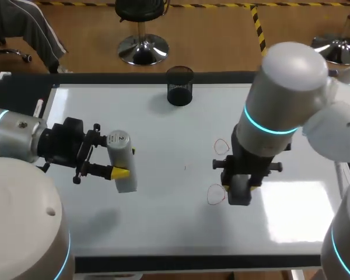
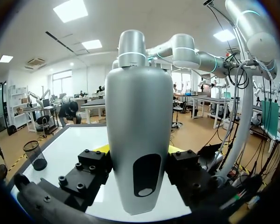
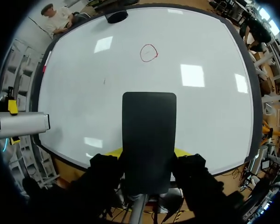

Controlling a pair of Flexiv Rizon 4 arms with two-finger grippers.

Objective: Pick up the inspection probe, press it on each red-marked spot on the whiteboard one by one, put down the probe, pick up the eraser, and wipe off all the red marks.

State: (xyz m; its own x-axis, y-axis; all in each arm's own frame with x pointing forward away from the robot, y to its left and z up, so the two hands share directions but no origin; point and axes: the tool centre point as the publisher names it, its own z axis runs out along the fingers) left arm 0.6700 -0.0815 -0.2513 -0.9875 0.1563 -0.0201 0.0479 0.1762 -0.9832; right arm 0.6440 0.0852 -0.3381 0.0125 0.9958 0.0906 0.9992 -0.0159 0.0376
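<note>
The grey, bottle-shaped inspection probe (image 1: 119, 144) hangs over the left part of the whiteboard (image 1: 163, 227), and my left gripper (image 1: 124, 163) is shut on it. In the left wrist view the probe (image 2: 139, 116) stands between the fingers of the left gripper (image 2: 139, 161). My right gripper (image 1: 240, 189) is shut on the black eraser (image 1: 238, 198), right of centre and pointing down at the board. One red circle (image 1: 221, 146) lies just behind the eraser, another (image 1: 215, 195) just to its left. In the right wrist view the eraser (image 3: 149, 140) fills the right gripper (image 3: 148, 156), with one red circle (image 3: 149, 52) ahead.
A black mesh cup (image 1: 179, 86) stands at the board's far edge, near the middle. A small marker (image 1: 38, 107) lies by the left edge. The board's dark frame (image 1: 192, 263) runs along the front.
</note>
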